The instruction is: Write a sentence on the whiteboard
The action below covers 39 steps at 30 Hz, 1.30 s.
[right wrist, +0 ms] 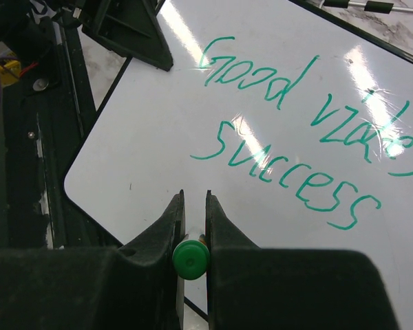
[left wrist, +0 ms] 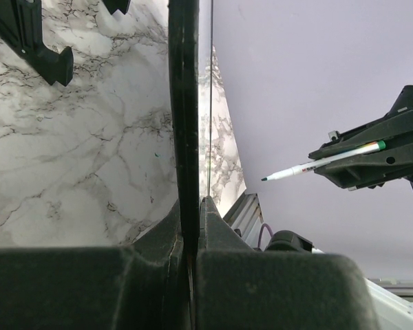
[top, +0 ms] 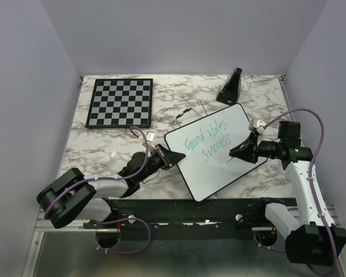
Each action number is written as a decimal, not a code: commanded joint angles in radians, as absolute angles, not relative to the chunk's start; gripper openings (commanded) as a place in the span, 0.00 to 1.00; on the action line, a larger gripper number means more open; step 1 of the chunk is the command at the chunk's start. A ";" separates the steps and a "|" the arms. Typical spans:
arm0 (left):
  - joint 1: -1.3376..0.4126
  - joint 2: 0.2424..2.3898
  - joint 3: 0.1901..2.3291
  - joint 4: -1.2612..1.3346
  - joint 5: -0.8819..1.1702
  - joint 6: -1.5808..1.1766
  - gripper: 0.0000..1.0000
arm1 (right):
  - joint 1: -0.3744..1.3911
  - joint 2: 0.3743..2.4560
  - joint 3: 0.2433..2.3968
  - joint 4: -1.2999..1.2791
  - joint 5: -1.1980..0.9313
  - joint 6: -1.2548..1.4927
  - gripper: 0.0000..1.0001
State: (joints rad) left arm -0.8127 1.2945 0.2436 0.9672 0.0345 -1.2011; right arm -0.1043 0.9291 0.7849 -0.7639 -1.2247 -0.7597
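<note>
Veined marble tabletop (top: 104,144) borders our glossy round-cornered whiteboard (top: 219,173); left gripper (top: 174,157) jaws clamp its black edge, right gripper (right wrist: 194,206) jaws a slim marker (left wrist: 316,163).

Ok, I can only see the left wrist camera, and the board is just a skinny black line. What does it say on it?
Observer: The whiteboard carries the sentence in green, in two lines: "Good vibes" over "Success".
Operator: Is there room for more words?
Observer: Yes. The right wrist view shows bare white below "Success", in front of the right gripper, which is shut on the marker.
Operator: Is anything else out there?
Observer: A black-and-white chessboard sits in the far left corner of the marble table, apart from the whiteboard.
</note>
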 commanded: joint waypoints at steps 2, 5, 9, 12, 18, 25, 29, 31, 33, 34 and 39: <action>-0.808 1.272 0.252 1.051 -0.002 -1.172 0.00 | -0.077 0.913 0.762 -0.736 -1.215 -0.749 0.01; -0.810 1.273 0.253 1.054 -0.002 -1.172 0.00 | -0.061 0.911 0.758 -0.726 -1.204 -0.739 0.01; -0.810 1.276 0.252 1.060 0.023 -1.173 0.00 | -0.049 0.910 0.752 -0.715 -1.192 -0.733 0.01; -0.810 1.278 0.252 1.062 0.023 -1.172 0.00 | -0.045 0.908 0.749 -0.710 -1.189 -0.730 0.01; -0.810 1.279 0.250 1.065 0.023 -1.173 0.00 | -0.034 0.907 0.746 -0.707 -1.183 -0.732 0.01; -0.811 1.276 0.253 1.065 0.023 -1.175 0.00 | -0.018 0.902 0.739 -0.701 -1.169 -0.736 0.00; -0.815 1.282 0.256 1.066 0.026 -1.175 0.00 | -0.003 0.896 0.730 -0.680 -1.155 -0.730 0.01; -0.816 1.285 0.258 1.066 0.026 -1.177 0.00 | 0.038 0.882 0.721 -0.657 -1.121 -0.709 0.00; -0.816 1.289 0.261 1.068 0.025 -1.178 0.00 | 0.090 0.870 0.712 -0.617 -1.076 -0.683 0.01; -0.818 1.290 0.262 1.068 0.023 -1.178 0.00 | 0.104 0.868 0.709 -0.601 -1.062 -0.670 0.01; -0.818 1.285 0.262 1.062 0.020 -1.181 0.00 | 0.137 0.867 0.739 -0.496 -0.847 -0.557 0.01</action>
